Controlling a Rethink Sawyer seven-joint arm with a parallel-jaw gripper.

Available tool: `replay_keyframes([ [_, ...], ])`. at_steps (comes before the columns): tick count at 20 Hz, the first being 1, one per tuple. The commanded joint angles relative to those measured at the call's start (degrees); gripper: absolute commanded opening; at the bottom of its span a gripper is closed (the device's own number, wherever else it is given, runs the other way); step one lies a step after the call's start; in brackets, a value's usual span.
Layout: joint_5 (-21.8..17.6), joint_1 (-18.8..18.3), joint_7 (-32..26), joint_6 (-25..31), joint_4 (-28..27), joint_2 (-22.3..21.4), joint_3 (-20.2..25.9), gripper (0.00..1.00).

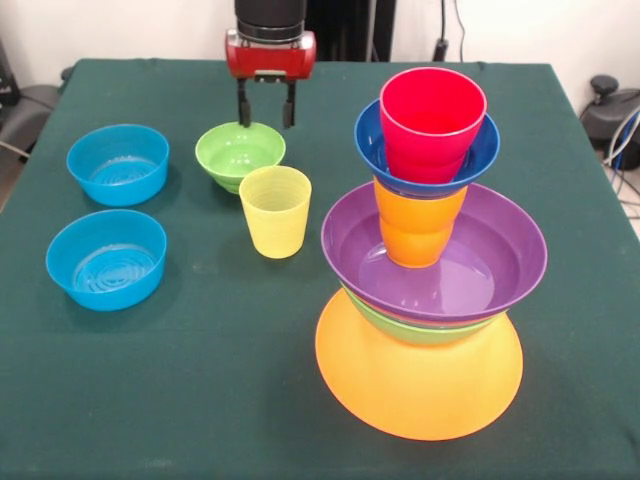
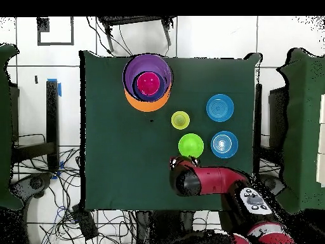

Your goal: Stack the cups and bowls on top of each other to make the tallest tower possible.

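Note:
The tower stands at the right of the front view: an upturned huge orange bowl (image 1: 420, 385) as base, a large green bowl (image 1: 420, 332), a large purple bowl (image 1: 480, 270), an orange cup (image 1: 415, 232), a small dark blue bowl (image 1: 372, 140) and a red cup (image 1: 432, 118) on top. From overhead the tower (image 2: 148, 83) is at the far side. A yellow cup (image 1: 275, 211) (image 2: 180, 119) stands upright alone. My gripper (image 1: 265, 108) is open and empty, just behind the small green bowl (image 1: 240, 155) (image 2: 190, 145).
Two light blue bowls (image 1: 118, 163) (image 1: 106, 258) sit upright at the left of the front view, also seen overhead (image 2: 219, 107) (image 2: 224, 143). My red arm (image 2: 212, 181) reaches in from the bottom of the overhead view. The green table (image 1: 200, 380) ends close in front of the tower.

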Motion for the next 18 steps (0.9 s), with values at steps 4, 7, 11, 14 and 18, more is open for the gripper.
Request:
replay_keyframes([
  [4,2.1,2.6,8.9,-3.2,1.0,2.1,3.7,1.0],
  [7,1.5,2.5,8.6,-4.1,0.1,3.0,3.4,1.0],
  [11,1.6,3.6,9.2,-6.6,-1.9,4.9,2.9,1.0],
  [14,2.2,5.4,9.8,-8.9,-3.1,5.6,1.3,1.0],
  [18,2.5,6.3,9.0,-9.4,-4.9,5.7,0.6,1.0],
])
